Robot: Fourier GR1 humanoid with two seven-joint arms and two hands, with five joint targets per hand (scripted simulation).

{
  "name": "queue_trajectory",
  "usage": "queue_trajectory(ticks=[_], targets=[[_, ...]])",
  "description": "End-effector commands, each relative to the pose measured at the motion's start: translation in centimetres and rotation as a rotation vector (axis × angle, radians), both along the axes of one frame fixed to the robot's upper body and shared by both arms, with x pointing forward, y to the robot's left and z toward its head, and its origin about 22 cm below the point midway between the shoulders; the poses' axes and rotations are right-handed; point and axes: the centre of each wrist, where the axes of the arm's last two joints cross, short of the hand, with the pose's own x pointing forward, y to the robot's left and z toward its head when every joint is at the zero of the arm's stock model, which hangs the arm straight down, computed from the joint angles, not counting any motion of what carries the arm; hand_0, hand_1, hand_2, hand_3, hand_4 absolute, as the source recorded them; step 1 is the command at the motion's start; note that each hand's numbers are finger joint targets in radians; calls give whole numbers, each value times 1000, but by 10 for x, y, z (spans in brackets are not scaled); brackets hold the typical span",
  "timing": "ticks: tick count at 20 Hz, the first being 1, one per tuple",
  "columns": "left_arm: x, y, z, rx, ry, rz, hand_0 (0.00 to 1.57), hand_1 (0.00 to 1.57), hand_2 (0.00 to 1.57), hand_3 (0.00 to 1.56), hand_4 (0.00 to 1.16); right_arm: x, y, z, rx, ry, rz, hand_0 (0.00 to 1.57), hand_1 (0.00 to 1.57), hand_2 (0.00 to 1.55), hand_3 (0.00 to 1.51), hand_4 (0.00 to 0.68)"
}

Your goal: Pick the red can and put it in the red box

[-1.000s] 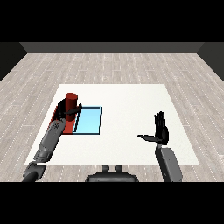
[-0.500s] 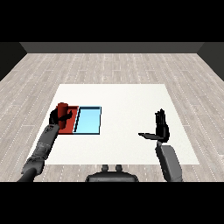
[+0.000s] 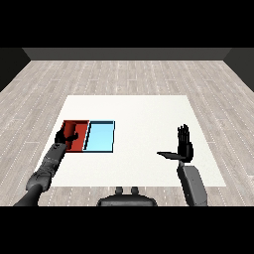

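The red tray lies at the table's left, touching the light blue tray on its right. My left hand rests over the red tray's near left part, fingers spread and thumb pointing right, curled round the red can. The red can shows darker against the red tray. The hand hides only part of it. My right hand is held upright over the right side of the table, open, with the thumb out to the left.
The white table stretches wide between the trays and my right hand. Its edges drop to a grey plank floor all round.
The can stood upright in my left hand over the red tray, then sank lower. Now the hand has gone down with the can into the red tray. The right hand has stayed put.
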Motion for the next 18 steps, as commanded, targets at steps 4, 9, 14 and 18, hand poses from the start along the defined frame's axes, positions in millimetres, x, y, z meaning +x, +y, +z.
queue_trajectory(ticks=[4,9,14,18], targets=[[-7,14,-2,35,181,-105,0,0,0,0,654,-5,8,0,18,-3,40,0,0,0,0,0],[-9,27,4,78,297,-97,0,0,0,0,0,0,23,-2,23,-59,44,0,0,0,0,0],[3,3,3,17,228,2,0,0,0,0,0,-20,-4,-12,29,-53,46,0,0,0,0,0],[5,13,14,-64,-156,40,0,0,0,0,0,-17,0,1,17,-68,68,0,0,0,0,0]])
